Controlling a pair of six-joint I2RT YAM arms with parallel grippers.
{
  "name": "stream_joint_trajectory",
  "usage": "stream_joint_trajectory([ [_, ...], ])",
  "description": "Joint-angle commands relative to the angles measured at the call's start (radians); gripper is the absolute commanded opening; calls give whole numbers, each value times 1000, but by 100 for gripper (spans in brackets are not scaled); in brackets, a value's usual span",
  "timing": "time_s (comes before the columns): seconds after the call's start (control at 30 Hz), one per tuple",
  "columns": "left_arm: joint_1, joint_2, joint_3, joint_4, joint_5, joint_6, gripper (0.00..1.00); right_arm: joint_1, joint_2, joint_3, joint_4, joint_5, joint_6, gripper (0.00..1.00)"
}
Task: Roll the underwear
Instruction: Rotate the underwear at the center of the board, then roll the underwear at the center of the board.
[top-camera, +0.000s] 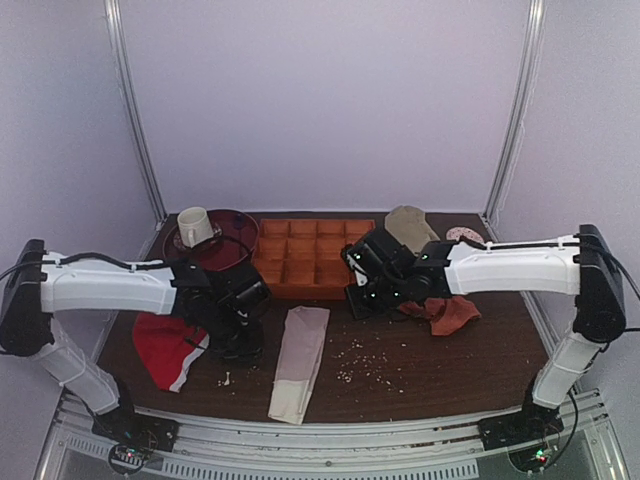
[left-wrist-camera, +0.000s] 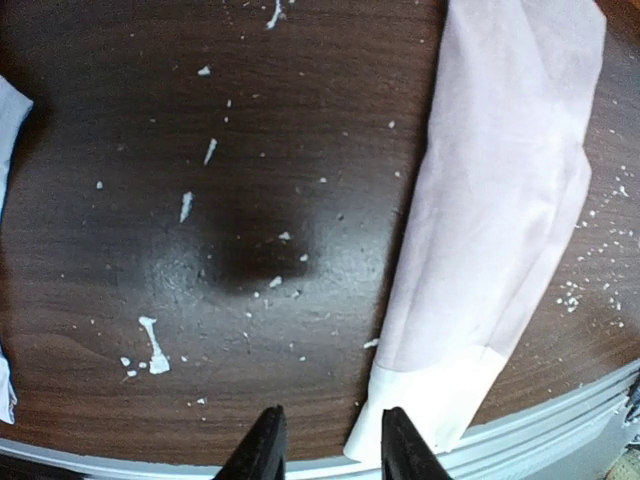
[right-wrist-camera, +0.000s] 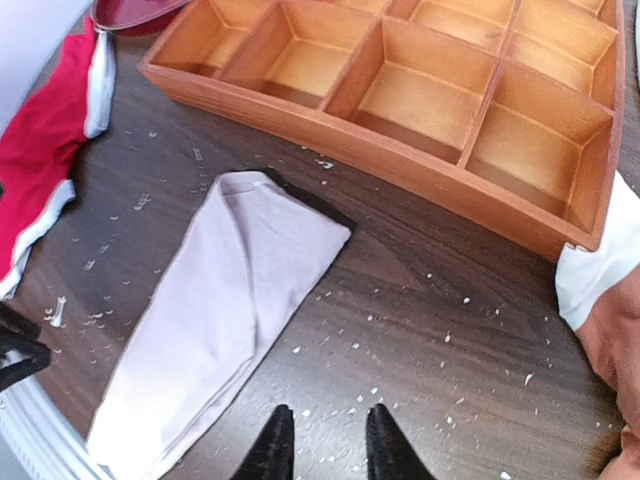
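Top external view has the underwear (top-camera: 300, 362) lying flat on the table (top-camera: 430, 370) between the 2 arms, folded into a long narrow strip with its white waistband toward the near edge, a shape that looks ready for rolling end to end. The left gripper (left-wrist-camera: 325, 445) and right gripper (right-wrist-camera: 325, 440) hang parted and empty, 1 on each side of the strip, so rolling is not yet begun.

No text, label or number is legible on the underwear (top-camera: 298, 363) or anything else.
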Motion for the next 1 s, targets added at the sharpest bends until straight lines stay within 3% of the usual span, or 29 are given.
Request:
stream_joint_trajectory([
  [0.0, 1, -95, -89, 74, 49, -45, 40, 38, -120, -120, 73, 7, 5, 29],
  [0.13, -1, -171, -179, 179, 62, -60, 52, 62, -207, -207, 117, 10, 13, 34],
  [0.27, -1, -166, -214, 279, 91, -11, 57, 90, -290, -296, 208, -15, 30, 33],
  [0.4, 0, -113, -216, 365, 180, 106, 58, 182, -317, -323, 256, 97, -1, 35],
  [0.53, 22, -52, -209, 388, 283, 207, 55, 265, -277, -250, 162, 198, 71, 36],
  [0.77, 123, -85, -335, 497, 378, 241, 53, 378, -189, -136, 58, 308, 148, 37],
  [0.97, 129, -28, -372, 623, 462, 249, 48, 407, -150, -92, 6, 346, 168, 37],
])
